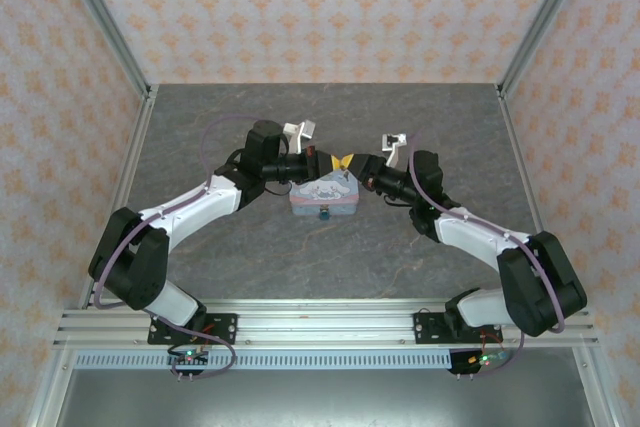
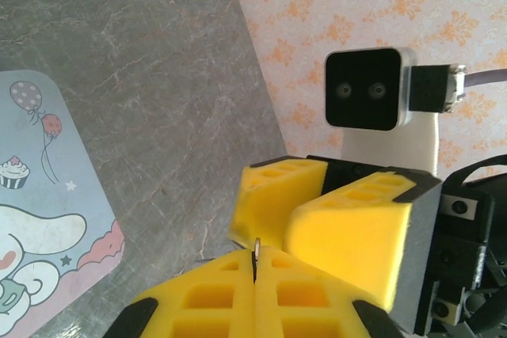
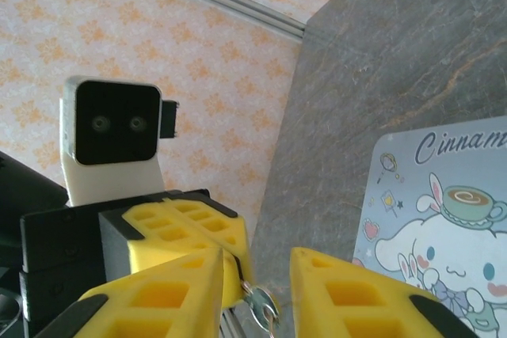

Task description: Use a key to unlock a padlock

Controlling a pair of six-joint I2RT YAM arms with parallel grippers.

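The key [image 2: 257, 249] is held clenched in the left pincer [image 2: 255, 267], pads shut flat on it w/ just a thin metal edge poking out past the tips, above the far side of the tin [image 1: 325, 197]. The right pincer [image 3: 255, 268] is set tip-to-tip w/ it over that same far side. Its jaws are stood apart w/ the key's bright end between them, hard by one pad. Whether that end is pinched or merely bracketed cannot be told. The key's long axis is judged to run from one pincer toward the other, approx. across the tin's width, so any handover or regrip turns on that line. The padlock [image 1: 325, 214], a small blue spot, is seen at the tin's near edge, well apart from both pincers and about equally placed for either arm. The padlock-to-pincer layout is given by the top view, the key being too small to tell there. The key is given edge-on by the left wrist view, and its rounded end and the gap beside it by the right wrist view.
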